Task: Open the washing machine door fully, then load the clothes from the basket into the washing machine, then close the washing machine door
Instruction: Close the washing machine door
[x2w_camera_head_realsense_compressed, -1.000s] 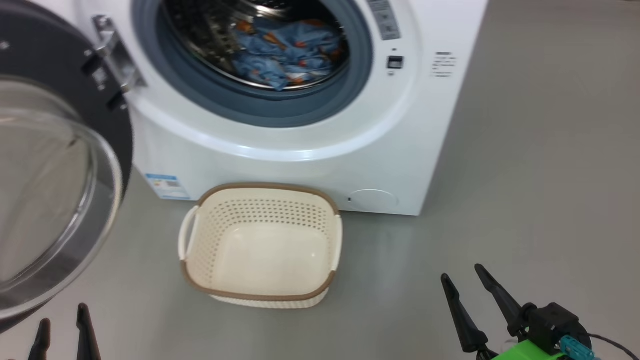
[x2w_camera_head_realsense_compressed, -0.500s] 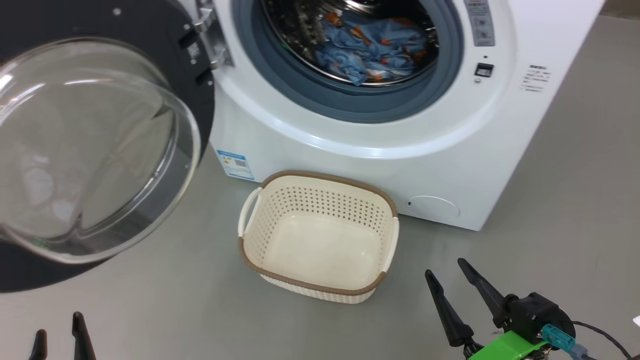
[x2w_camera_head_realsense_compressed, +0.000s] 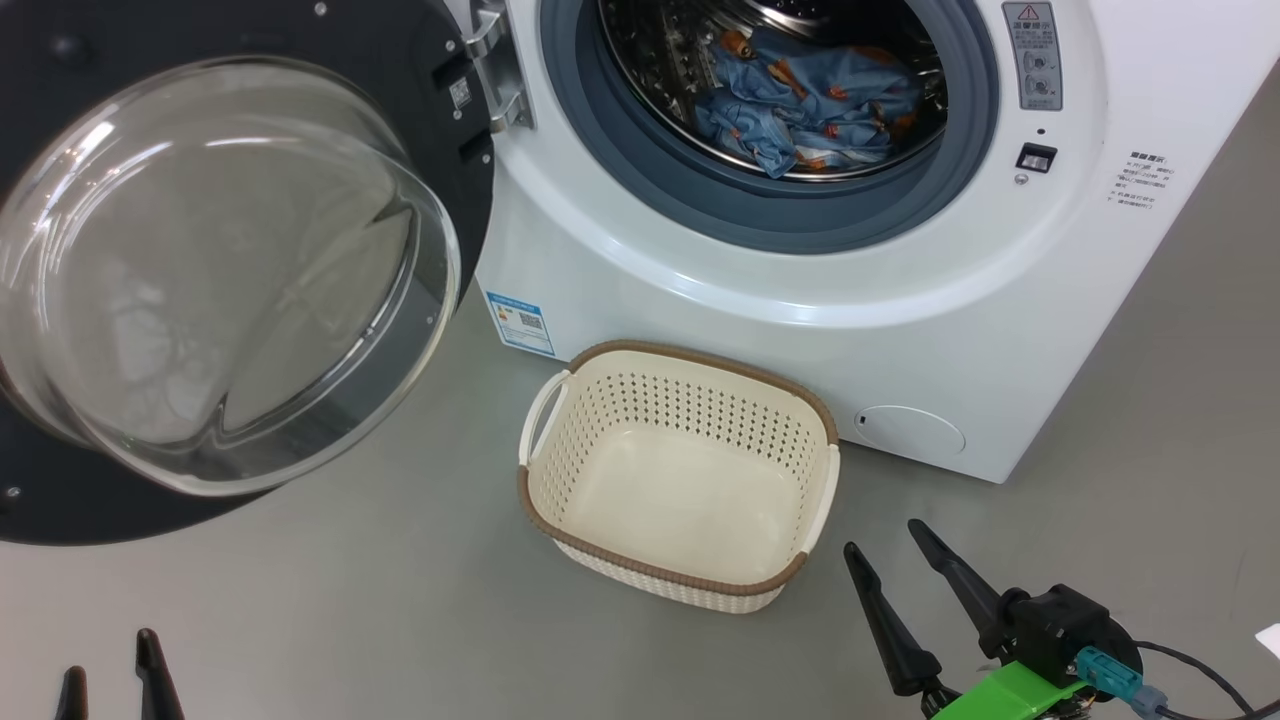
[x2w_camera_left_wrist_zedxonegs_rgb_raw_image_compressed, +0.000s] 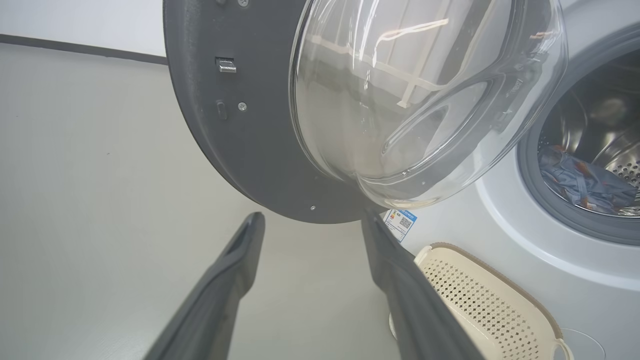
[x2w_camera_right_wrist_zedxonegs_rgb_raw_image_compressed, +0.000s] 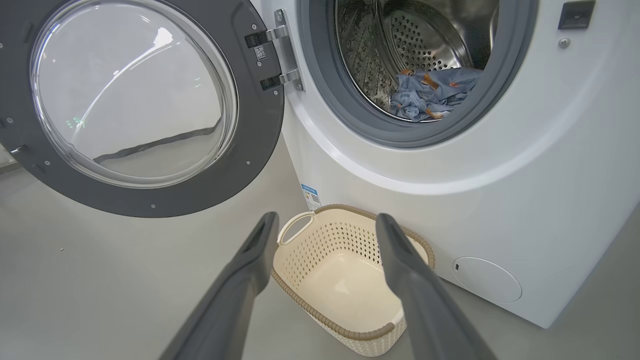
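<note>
The white washing machine (x2w_camera_head_realsense_compressed: 760, 330) has its round black-ringed door (x2w_camera_head_realsense_compressed: 230, 260) swung wide to the left. Light blue clothes (x2w_camera_head_realsense_compressed: 810, 100) with orange print lie inside the steel drum, also seen as clothes (x2w_camera_right_wrist_zedxonegs_rgb_raw_image_compressed: 430, 92) in the right wrist view. The cream basket (x2w_camera_head_realsense_compressed: 680, 475) stands empty on the floor before the machine. My left gripper (x2w_camera_head_realsense_compressed: 108, 660) is open at the lower left, below the door (x2w_camera_left_wrist_zedxonegs_rgb_raw_image_compressed: 240, 125). At the lower right my right gripper (x2w_camera_head_realsense_compressed: 885, 548) is open too, just right of the basket (x2w_camera_right_wrist_zedxonegs_rgb_raw_image_compressed: 345, 270). Neither holds anything.
Grey floor (x2w_camera_head_realsense_compressed: 350, 620) lies all around. A blue label (x2w_camera_head_realsense_compressed: 520, 322) and a round flap (x2w_camera_head_realsense_compressed: 910, 430) sit low on the machine's front. The door's glass bowl (x2w_camera_head_realsense_compressed: 220, 270) juts out over the floor at the left.
The head camera has turned left, so machine, door and basket have slid right in the picture. Both grippers stay open and empty.
</note>
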